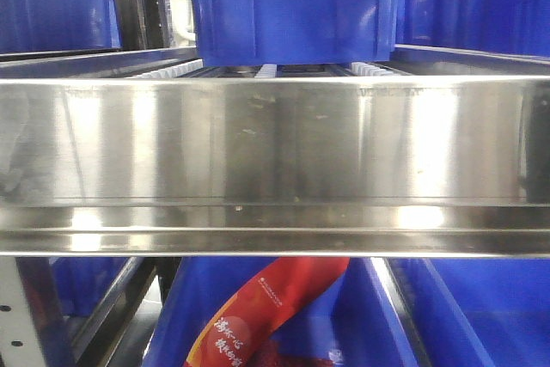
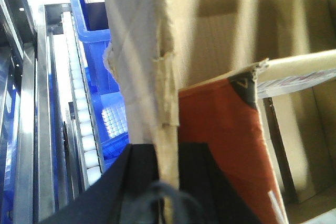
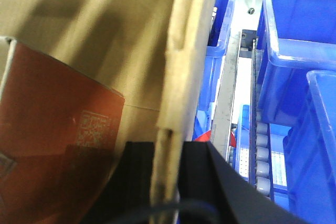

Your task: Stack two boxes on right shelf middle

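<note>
My left gripper [image 2: 168, 149] is shut on one side wall of the large brown carton [image 2: 139, 51], its black fingers [image 2: 143, 163] on either side of the torn cardboard edge. My right gripper [image 3: 169, 150] is shut on the opposite wall of the same carton [image 3: 105, 35]. A smaller box with red print and pale edges [image 2: 223, 140] lies inside the brown carton; it also shows in the right wrist view [image 3: 47, 114]. The steel shelf's broad reflective front rail [image 1: 275, 143] fills the front view. Neither the cartons nor the grippers show there.
A blue plastic bin [image 1: 292, 6] stands on white rollers behind the rail. Below the rail are more blue bins, one holding a red printed bag [image 1: 266, 307]. White roller tracks [image 2: 79, 103] run left of the carton. Blue bins [image 3: 294, 51] and rollers [image 3: 260, 145] lie to its right.
</note>
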Available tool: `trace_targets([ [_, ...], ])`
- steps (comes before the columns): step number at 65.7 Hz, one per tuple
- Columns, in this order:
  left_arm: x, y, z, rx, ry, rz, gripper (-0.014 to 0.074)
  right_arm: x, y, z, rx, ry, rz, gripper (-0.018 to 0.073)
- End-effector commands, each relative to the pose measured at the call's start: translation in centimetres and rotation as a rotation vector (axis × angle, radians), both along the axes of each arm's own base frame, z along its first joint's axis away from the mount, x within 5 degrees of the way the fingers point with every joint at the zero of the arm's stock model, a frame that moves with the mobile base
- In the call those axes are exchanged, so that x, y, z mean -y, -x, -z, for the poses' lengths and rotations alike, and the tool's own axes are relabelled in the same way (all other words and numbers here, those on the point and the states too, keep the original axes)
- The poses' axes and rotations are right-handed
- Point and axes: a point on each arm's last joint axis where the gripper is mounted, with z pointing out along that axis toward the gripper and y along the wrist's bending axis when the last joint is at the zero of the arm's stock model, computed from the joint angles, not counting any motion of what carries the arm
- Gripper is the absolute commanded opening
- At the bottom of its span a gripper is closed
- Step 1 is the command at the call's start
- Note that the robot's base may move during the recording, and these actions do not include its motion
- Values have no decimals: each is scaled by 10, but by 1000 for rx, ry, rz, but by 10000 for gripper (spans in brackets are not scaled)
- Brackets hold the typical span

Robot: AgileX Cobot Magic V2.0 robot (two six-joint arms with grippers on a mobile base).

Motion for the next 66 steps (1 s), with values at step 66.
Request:
trace_targets([
  [66, 14, -73, 100, -339, -218, -58, -83, -13, -73, 90, -476, 116, -36, -103],
])
